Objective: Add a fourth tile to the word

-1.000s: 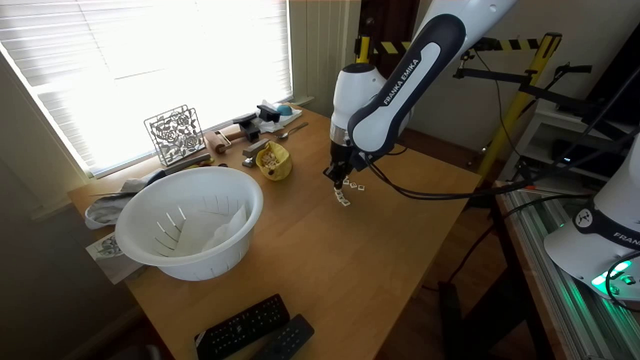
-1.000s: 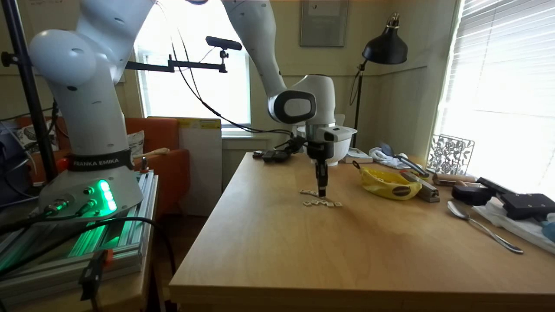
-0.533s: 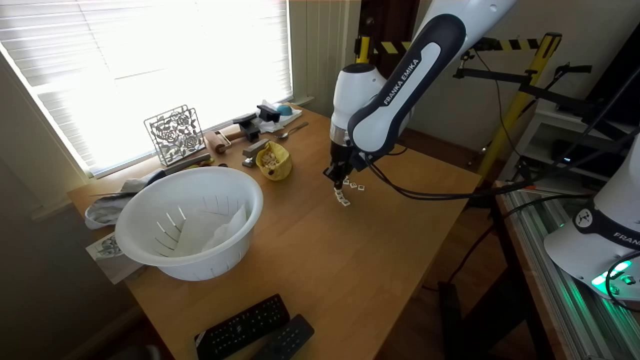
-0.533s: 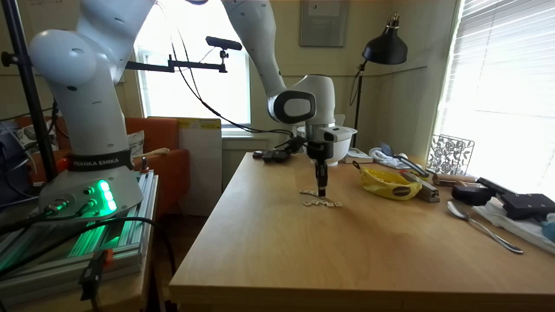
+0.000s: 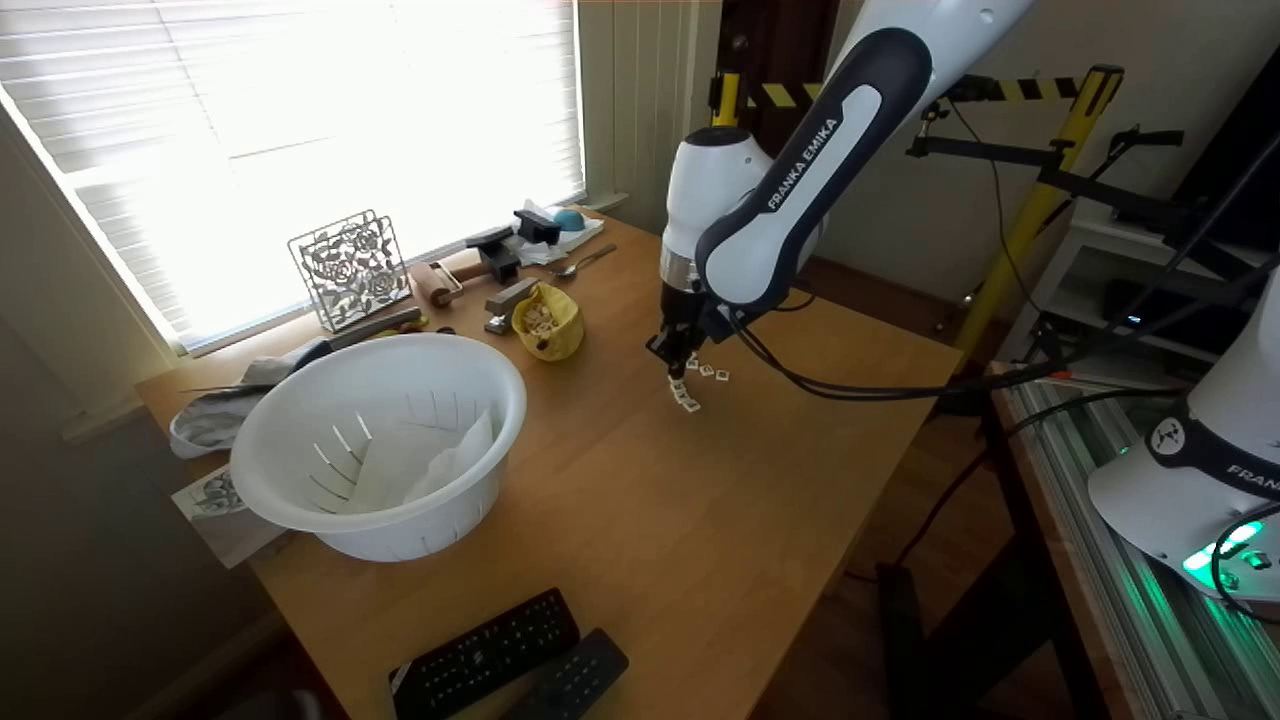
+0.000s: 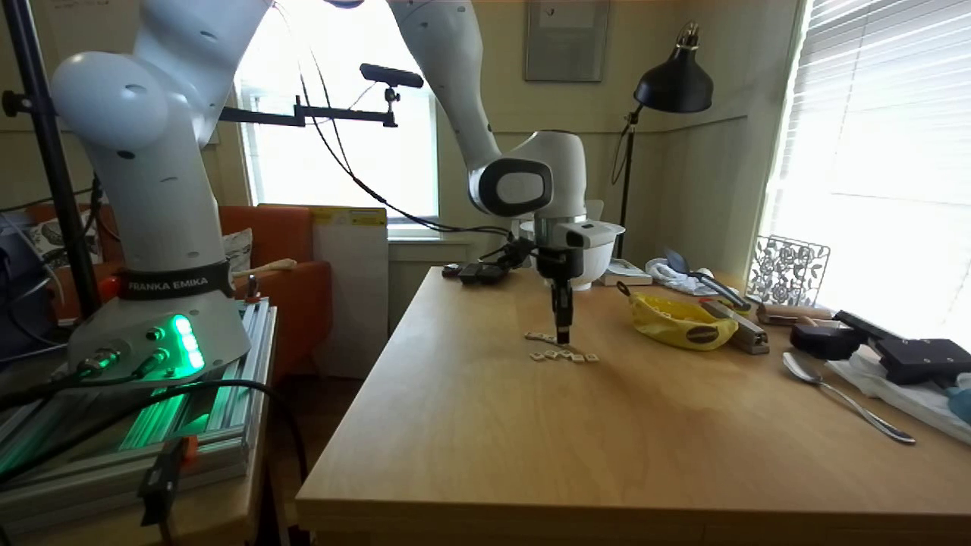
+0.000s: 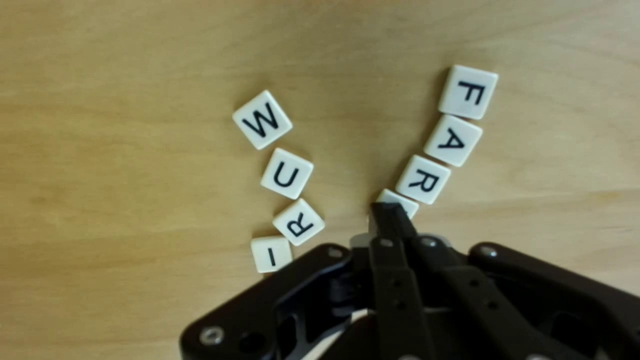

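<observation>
In the wrist view, the word is a row of whitish letter tiles, F (image 7: 469,92), A (image 7: 453,140) and R (image 7: 423,179). A fourth tile (image 7: 397,196) touches or nearly touches the R's lower corner. Its letter is mostly hidden by my fingertips. My gripper (image 7: 392,207) is shut, fingers together, with its tips over this tile. I cannot tell whether they press on it. In both exterior views the gripper (image 5: 678,373) (image 6: 563,341) points straight down at the end of the row (image 5: 684,395) (image 6: 542,337).
A separate crooked row of tiles, W (image 7: 262,120), U (image 7: 287,174), R (image 7: 299,222) and I (image 7: 271,254), lies beside the word. A yellow pouch (image 5: 560,338) holds more tiles. A white bowl (image 5: 400,535) and remotes (image 5: 485,655) stand on the table.
</observation>
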Tool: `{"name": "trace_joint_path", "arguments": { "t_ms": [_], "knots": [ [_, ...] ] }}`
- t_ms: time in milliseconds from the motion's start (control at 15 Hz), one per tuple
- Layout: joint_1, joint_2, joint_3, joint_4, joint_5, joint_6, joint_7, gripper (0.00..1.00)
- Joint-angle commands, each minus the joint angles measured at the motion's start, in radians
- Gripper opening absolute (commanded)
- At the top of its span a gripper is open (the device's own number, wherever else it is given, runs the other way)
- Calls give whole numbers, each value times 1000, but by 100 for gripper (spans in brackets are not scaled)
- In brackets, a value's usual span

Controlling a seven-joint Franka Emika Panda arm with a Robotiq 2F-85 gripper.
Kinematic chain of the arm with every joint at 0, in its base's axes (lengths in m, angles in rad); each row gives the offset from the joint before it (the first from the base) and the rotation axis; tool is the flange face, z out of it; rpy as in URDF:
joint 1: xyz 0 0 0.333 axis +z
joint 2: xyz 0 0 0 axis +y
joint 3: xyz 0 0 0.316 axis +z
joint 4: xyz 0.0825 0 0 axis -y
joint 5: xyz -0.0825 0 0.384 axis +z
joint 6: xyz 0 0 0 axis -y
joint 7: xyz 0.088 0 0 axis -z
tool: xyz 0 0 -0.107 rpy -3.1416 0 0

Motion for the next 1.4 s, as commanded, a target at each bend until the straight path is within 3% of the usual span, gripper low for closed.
{"name": "trace_joint_path", "arguments": {
  "t_ms": [0, 1333],
  "knots": [
    [6, 22, 11, -10, 16, -11, 19, 0],
    [35, 32, -8, -5, 1, -9, 42, 0]
  ]
}}
